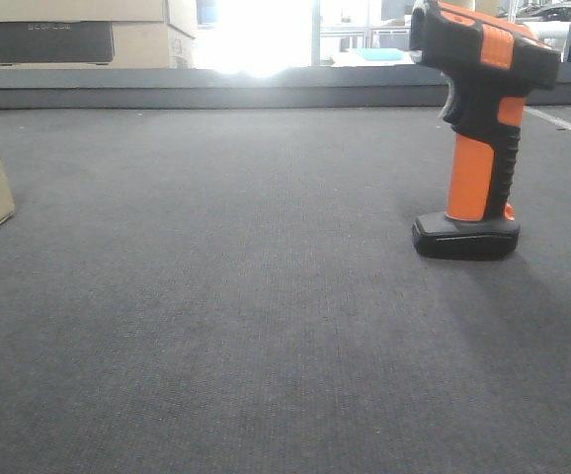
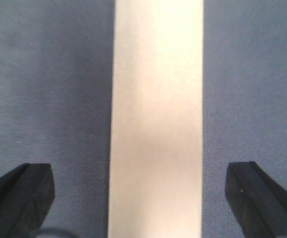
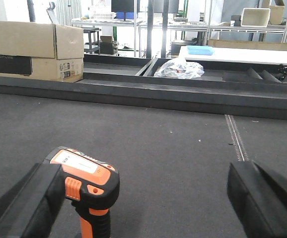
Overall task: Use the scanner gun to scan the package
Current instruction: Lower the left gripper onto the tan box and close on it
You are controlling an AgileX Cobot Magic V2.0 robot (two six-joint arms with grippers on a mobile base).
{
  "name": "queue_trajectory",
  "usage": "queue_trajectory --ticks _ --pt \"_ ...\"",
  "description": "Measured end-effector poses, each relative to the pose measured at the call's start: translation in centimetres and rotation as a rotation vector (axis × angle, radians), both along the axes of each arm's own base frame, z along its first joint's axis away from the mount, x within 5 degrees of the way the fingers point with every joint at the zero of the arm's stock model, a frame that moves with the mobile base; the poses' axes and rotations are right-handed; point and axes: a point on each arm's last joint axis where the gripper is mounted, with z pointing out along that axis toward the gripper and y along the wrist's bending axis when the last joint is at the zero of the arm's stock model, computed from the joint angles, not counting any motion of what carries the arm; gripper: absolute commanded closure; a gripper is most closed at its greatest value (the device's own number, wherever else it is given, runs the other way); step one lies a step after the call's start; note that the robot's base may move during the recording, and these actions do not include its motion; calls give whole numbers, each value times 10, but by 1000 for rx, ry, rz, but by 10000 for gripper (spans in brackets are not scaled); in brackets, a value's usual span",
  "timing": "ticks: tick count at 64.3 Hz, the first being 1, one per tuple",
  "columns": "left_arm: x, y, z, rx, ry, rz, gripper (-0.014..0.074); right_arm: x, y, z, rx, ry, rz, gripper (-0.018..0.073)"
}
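You look across a dark grey carpeted surface [image 1: 216,326] to a low dark ledge [image 1: 216,97], with bright glare [image 1: 256,39] blown white behind. Beyond stand dark-panelled cardboard boxes [image 3: 34,49], metal shelving [image 3: 153,25] and a crumpled plastic bag [image 3: 179,68].

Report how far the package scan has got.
Nothing is done yet. The black-and-orange pistol-shaped scanner gun stands on its foot, framed by the open right gripper, ungrasped. The open left gripper hangs over the plain tan cardboard package. Grasping, aiming and scanning remain.
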Motion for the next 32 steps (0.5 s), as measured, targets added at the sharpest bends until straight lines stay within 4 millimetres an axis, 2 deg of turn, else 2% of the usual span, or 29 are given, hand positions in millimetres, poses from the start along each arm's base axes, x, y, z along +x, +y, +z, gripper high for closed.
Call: queue_trajectory --ticks 11,32 --pt "14 1 -19 -4 59 -32 -3 0 0 0 0 0 0 -9" --pt "21 2 -30 1 91 -78 -3 0 0 0 0 0 0 -9"
